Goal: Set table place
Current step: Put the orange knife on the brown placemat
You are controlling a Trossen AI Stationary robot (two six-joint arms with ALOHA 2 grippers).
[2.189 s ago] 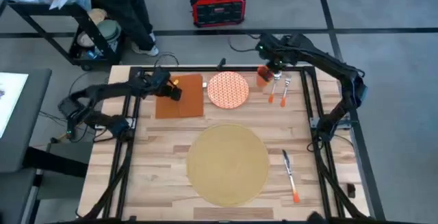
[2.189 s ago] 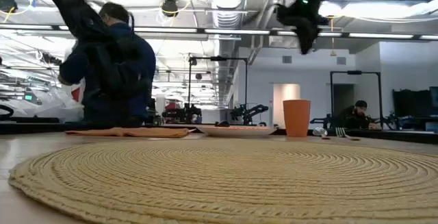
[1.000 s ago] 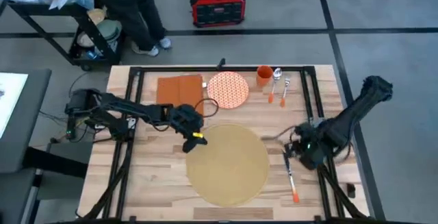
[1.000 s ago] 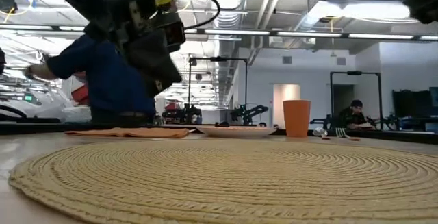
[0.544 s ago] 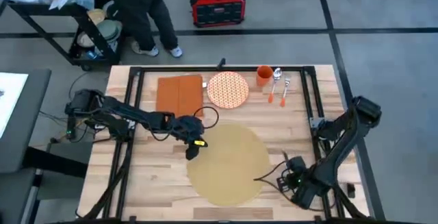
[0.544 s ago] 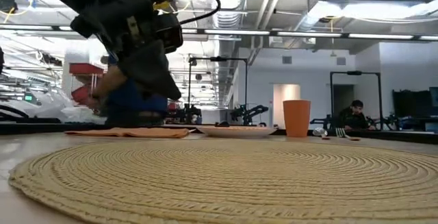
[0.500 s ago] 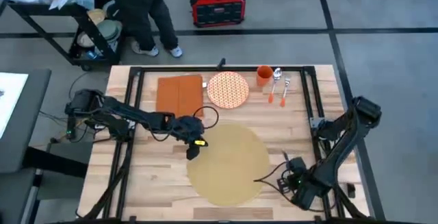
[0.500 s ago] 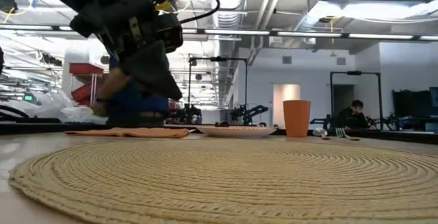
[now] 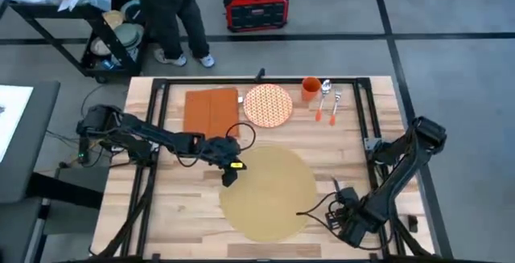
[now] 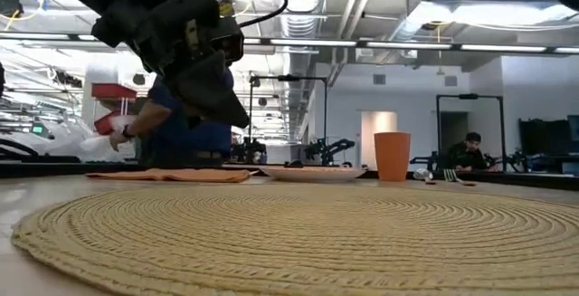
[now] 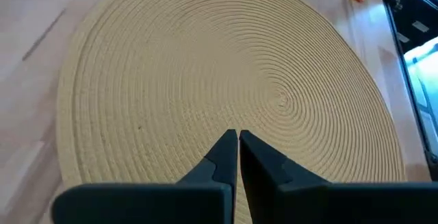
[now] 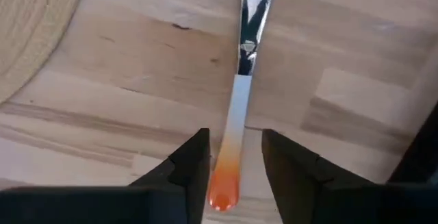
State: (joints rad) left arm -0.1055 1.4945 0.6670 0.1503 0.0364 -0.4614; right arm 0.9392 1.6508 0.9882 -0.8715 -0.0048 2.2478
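While the light butcher-block worktop (image 9: 181, 191) fills the high view, crossed by black frame rails, we see grey floor around it, a red-and-black box (image 9: 256, 5) on the floor beyond the far edge, and a person (image 9: 170, 10) standing by a cart near the far left corner. Across the low view we look into a bright hall with ceiling lights and another person (image 10: 470, 151) seated far off.

On the worktop we find the large round tan placemat (image 9: 268, 191) lying flat toward the near edge, about midway between the left and right edges. Our left gripper (image 9: 228, 174) hangs over the placemat's far left rim; in the left wrist view its fingers (image 11: 224, 157) are pressed together with nothing between them, pointing down at the woven coils. Our right gripper (image 9: 348, 221) sits low near the near right corner, just off the placemat's right rim. In the right wrist view its fingers (image 12: 194, 159) stand apart on either side of the orange end of a knife's handle (image 12: 229, 148), which lies on the wood; we cannot tell whether they touch it.

Along the far edge we see a rust-orange napkin (image 9: 212, 112), a patterned plate (image 9: 268, 105), an orange cup (image 9: 311, 89), a spoon (image 9: 322, 102) and a fork (image 9: 335, 106). We cannot tell what the cup holds; the plate is bare.
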